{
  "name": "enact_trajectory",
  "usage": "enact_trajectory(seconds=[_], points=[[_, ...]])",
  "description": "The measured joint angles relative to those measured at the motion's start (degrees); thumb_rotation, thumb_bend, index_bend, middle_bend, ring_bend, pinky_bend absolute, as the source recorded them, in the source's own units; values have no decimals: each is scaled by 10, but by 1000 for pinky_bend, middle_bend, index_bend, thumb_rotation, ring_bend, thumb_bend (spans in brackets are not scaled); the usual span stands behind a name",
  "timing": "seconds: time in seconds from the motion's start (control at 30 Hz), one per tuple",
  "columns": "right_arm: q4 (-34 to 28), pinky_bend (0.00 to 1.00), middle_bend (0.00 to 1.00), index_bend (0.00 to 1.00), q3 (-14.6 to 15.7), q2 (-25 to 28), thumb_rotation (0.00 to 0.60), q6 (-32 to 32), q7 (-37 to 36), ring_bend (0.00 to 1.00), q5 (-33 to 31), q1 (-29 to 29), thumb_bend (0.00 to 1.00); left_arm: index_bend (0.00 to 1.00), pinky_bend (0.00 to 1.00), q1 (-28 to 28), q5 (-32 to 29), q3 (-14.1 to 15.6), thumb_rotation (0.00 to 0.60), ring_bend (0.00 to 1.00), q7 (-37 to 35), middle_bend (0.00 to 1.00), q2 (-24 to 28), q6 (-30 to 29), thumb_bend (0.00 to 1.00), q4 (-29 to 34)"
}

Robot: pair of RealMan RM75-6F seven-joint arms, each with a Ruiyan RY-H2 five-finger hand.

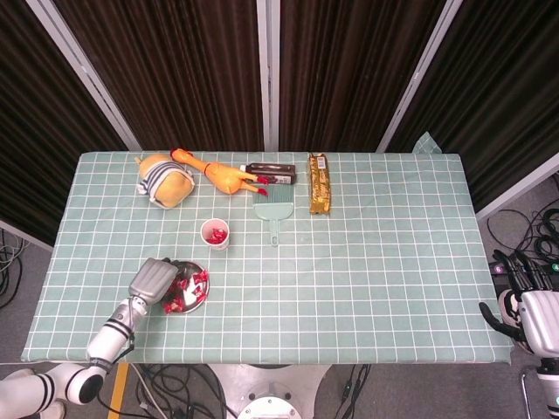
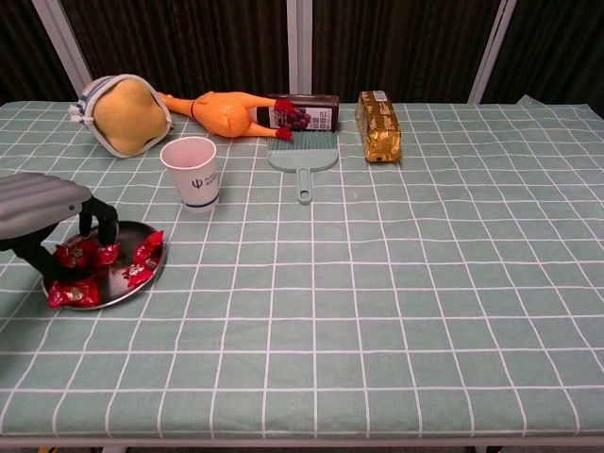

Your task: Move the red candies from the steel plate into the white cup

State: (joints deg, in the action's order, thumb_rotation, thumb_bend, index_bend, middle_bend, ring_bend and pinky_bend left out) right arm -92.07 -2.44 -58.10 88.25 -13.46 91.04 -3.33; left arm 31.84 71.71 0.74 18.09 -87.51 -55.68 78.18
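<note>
the table (image 1: 393, 262) under its green checked cloth is the biggest thing here, and the work sits at its near-left corner; the left hand (image 2: 42, 212) is down over the steel plate (image 2: 142, 278), its dark fingers (image 2: 99, 225) curled into the heap of red candies (image 2: 142, 250), and whether they have actually closed on one i cannot tell, since the grey back of the hand covers the tips; the right hand (image 1: 524, 310) hangs off the far right edge of the table, fingers loosely apart and holding nothing; to do this step well, i judge the fingers should close on a single wrapper near the top of the pile rather than rake several, lift straight up so the light plate is not dragged, then swing toward one o'clock to the white cup (image 2: 192, 173), which stands just beyond the plate, and let go only once centred over its mouth, as the cup looks easy to tip; the head view shows red already inside the cup; the candies themselves are small, shiny red twists with pale marks, crinkled and overlapping, clustered across the plate from nine o'clock to three o'clock, so they will likely slip and snag on each other.
</note>
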Motion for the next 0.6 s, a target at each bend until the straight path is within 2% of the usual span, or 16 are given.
enact_trajectory(seconds=[0.2, 0.47, 0.6], points=[[-6, 115, 165, 0, 0, 2, 600, 0, 5, 0, 0, 0, 250, 549, 718, -5, 7, 3, 600, 481, -16, 512, -5, 4, 328, -16], [-11, 115, 166, 0, 0, 5, 600, 0, 8, 0, -1, 1, 250, 617, 838, -12, 30, 5, 600, 594, -44, 603, -18, -2, 373, -46], [-11, 115, 166, 0, 0, 5, 600, -1, 9, 0, -1, 0, 250, 631, 846, -15, 39, 5, 600, 601, -53, 615, -21, -7, 379, -51]])
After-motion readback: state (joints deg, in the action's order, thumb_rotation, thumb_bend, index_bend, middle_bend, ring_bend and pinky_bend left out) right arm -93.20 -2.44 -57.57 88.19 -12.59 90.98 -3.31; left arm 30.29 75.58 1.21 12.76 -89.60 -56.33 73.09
